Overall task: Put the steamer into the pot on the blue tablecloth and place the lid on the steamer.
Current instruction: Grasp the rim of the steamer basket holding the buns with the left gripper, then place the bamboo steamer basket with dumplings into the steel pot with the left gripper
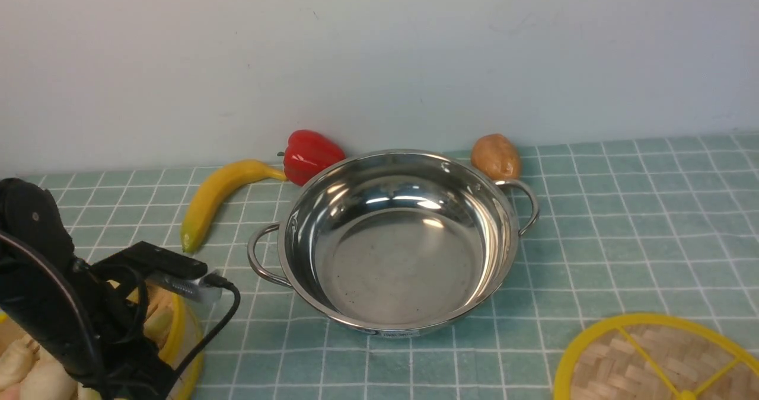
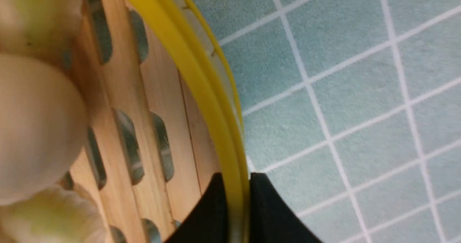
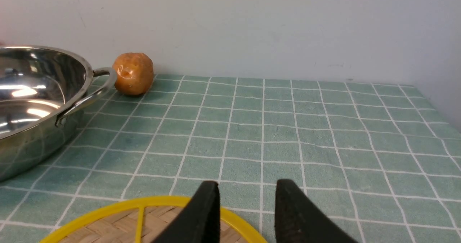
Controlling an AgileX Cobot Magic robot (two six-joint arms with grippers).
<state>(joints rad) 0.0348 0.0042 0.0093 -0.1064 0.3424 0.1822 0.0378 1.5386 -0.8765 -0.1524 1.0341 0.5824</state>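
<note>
Gripping left jaws: black and wedge-shaped, clenched on the round bamboo steamer with a yellow rim (image 2: 201,73). One jaw is inside the wall and one outside, with the smooth yellow band pinched between them.
Steamer floor: flat pale wooden slats with oblong slots between them.
Steamer contents: soft-looking, rounded cream toy buns and dumplings (image 2: 36,127), matte, some with a faint green tint.
Steamer position: at the near left corner of the worktop, left of the pot and apart from it, partly hidden by the black left arm (image 1: 47,305) and its cable. Whether it rests on the cloth or is lifted cannot be told.
Pot: a wide, shallow, mirror-bright stainless-steel pot (image 1: 308,222) with two loop handles and a small label at its base. It stands empty in the middle of the cloth.
Tablecloth: a pale teal-blue cloth with thin white grid lines (image 1: 622,210), slightly fuzzy up close, covering the worktop.
Lid: a flat round woven-bamboo disc with a thick yellow rim and thin yellow spokes (image 1: 658,358), lying on the cloth at the near right, apart from the pot.
Right jaws: black and tapered, released with a clear gap between them and nothing grasped. They are held well above the lid, not touching it.
Behind the pot: a curved yellow banana (image 1: 213,195), a glossy red bell pepper (image 1: 309,154) and a lumpy brown potato (image 1: 496,156), which sits just beside the right handle.
</note>
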